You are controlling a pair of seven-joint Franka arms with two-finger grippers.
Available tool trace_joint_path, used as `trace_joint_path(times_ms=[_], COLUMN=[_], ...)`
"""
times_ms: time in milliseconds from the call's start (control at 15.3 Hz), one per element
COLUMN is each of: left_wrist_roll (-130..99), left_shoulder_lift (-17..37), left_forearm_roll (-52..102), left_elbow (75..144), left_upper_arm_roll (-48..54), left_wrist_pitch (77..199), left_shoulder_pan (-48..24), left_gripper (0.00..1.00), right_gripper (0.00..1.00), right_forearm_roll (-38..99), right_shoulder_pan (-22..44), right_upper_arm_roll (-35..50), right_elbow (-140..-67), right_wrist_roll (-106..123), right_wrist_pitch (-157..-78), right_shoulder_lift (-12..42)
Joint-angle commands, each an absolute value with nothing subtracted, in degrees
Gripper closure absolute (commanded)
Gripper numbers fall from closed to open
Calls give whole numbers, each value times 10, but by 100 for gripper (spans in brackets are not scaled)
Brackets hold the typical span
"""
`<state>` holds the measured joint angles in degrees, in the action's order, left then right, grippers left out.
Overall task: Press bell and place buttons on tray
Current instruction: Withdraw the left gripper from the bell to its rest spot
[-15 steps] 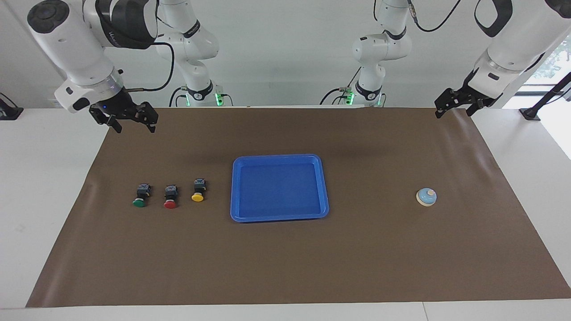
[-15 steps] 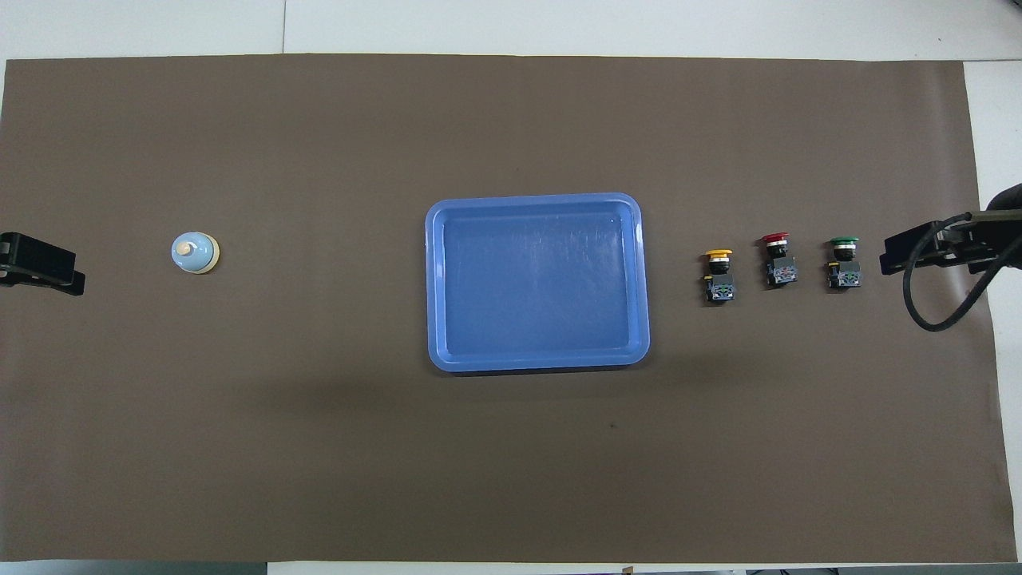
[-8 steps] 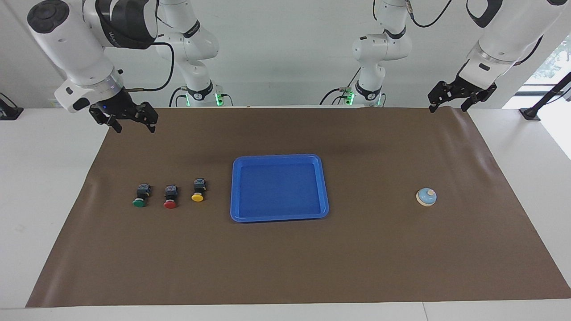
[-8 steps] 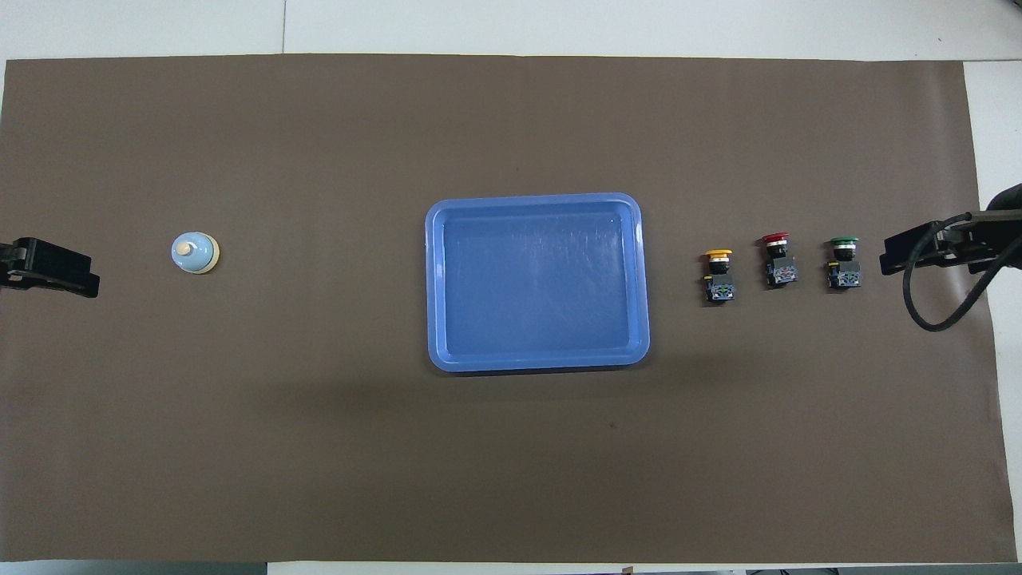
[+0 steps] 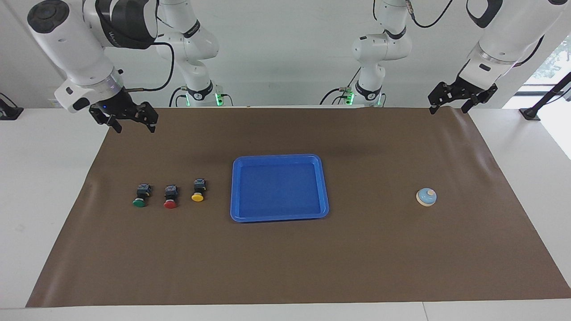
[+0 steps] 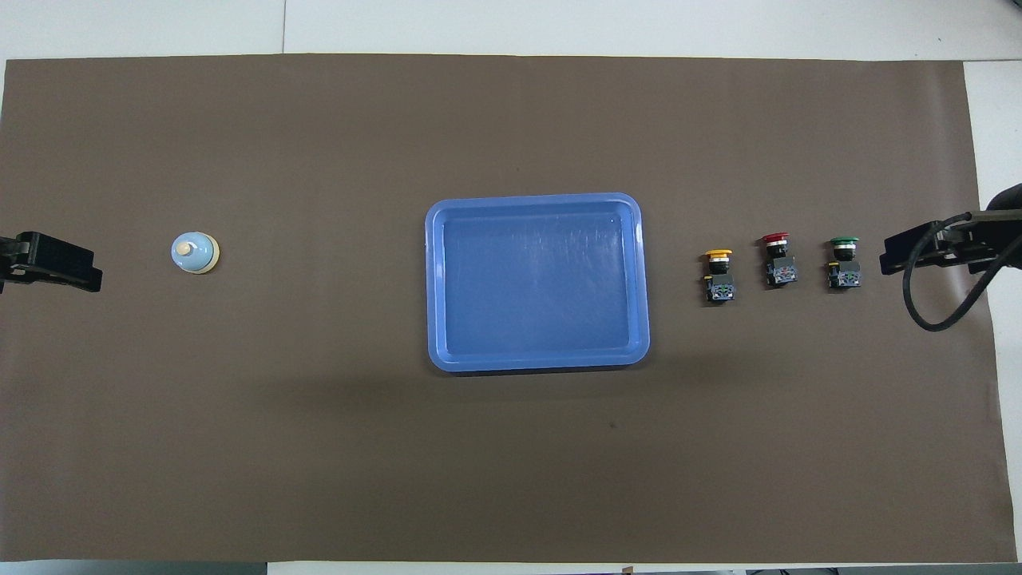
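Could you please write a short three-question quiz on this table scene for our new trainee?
1. True or false: the flat bright-blue plastic tray holds a push-button.
2. Which mushroom-capped push-button lies closest to the tray? A green B red C yellow
3. Fill in: the small light-blue dome bell sits toward the ___ arm's end of the table.

Key: 1 false, all three lie on the brown mat beside it. 2 C. 3 left; the left gripper and right gripper both hang above the mat, touching nothing.
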<state>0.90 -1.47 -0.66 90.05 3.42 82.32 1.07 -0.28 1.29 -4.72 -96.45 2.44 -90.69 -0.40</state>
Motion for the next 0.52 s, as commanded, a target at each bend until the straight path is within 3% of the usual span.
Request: trace_joint_path(times_ms=[0,262,458], left_wrist_roll=[7,9,6], left_shoulder_lift=[-7,-2,-2], left_forearm_roll=[-1,0,1], left_elbow=[908,932,906], left_upper_arm_roll=[31,32,33], left_wrist_pitch=[830,851,826], left_shoulder_pan=[4,4,4], left_gripper=[0,0,0], right_gripper=[0,0,0], right_forearm_roll=[-7,-7,-7], right_shoulder_pan=[10,10,4], right_upper_arm_roll=[-44,-44,-44], right_elbow=[-962,-962,-962], right_wrist_roll=[33,33,33], right_wrist_pitch=[-898,-898,-894], right_shoulder_lift=[-8,-8,-8])
